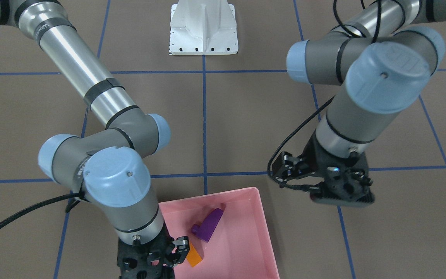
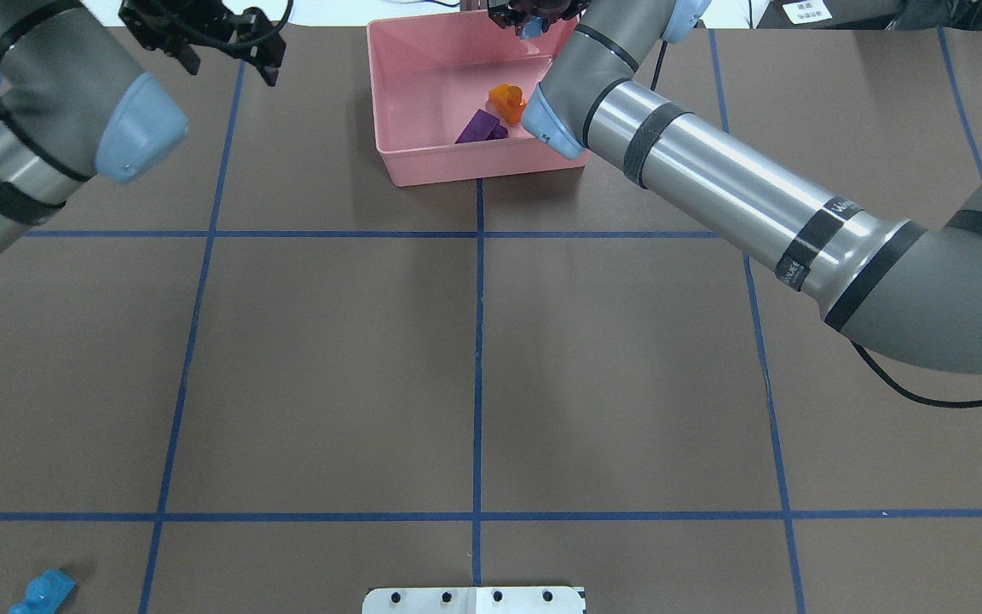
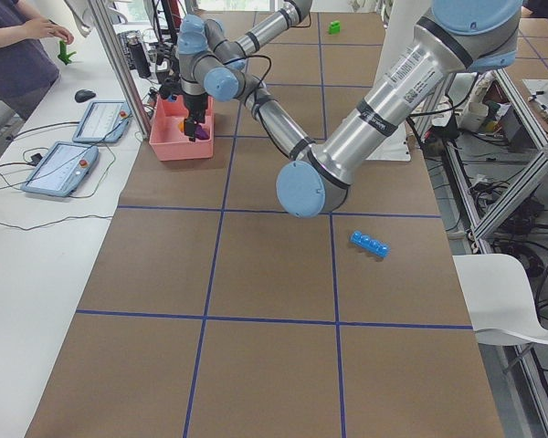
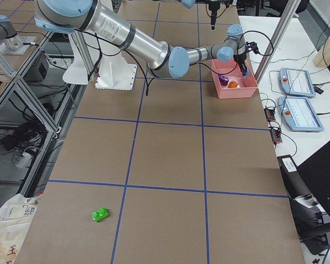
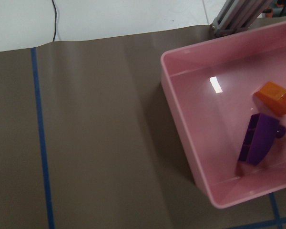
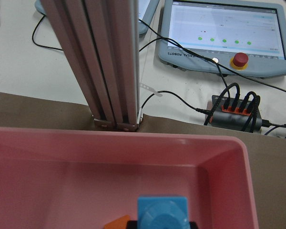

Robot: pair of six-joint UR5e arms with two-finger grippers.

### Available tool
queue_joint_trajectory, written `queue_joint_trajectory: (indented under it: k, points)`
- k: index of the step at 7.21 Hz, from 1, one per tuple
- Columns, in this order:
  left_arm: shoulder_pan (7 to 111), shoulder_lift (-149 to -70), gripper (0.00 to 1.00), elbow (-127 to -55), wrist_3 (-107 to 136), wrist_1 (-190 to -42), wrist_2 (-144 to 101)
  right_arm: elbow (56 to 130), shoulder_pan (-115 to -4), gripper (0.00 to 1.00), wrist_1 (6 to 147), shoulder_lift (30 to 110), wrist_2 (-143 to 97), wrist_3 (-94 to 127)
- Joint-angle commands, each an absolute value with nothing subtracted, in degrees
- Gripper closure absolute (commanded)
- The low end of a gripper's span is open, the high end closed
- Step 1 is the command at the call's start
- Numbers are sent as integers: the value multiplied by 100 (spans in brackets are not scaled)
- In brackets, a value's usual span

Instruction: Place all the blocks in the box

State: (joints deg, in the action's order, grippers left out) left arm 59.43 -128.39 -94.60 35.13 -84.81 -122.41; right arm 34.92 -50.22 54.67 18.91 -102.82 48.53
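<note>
Right gripper (image 2: 532,17) is clamped on the small blue block (image 6: 162,212), held over the box (image 6: 205,157) directly below; light, rigid and glossy, it is best pinched across its flat sides

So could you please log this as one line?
right claw: blue block, over box | in box: orange, purple | out: long blue, green

Robot lab: teach pendants (image 6: 224,36), aluminium frames (image 6: 105,62)
</note>
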Motion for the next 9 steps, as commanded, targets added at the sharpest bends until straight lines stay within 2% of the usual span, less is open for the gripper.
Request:
queue_joint_trajectory:
  k: [1,3,5,7,9]
  points:
    - [5933,-11406,0,-10726,3279,-8411,-12191,3515,-4983,0,5467,1890,-10396,5001]
    - [5836,-10139,0,-11869,3252,-8402,-12190,4049,-5114,0,5894,1924,-10860,5097]
    - [5390,-9223,0,-12671,3601,-8420,-12182,5232,-5343,0,7314,2274,-11484,5054]
    - [4679,-8485,0,-13077,4163,-8882,-11911,6699,-5510,0,8670,3115,-11838,4984]
    - [3721,-6925,0,-13052,5076,-11159,-11366,8158,-5825,0,9156,4537,-12224,4320]
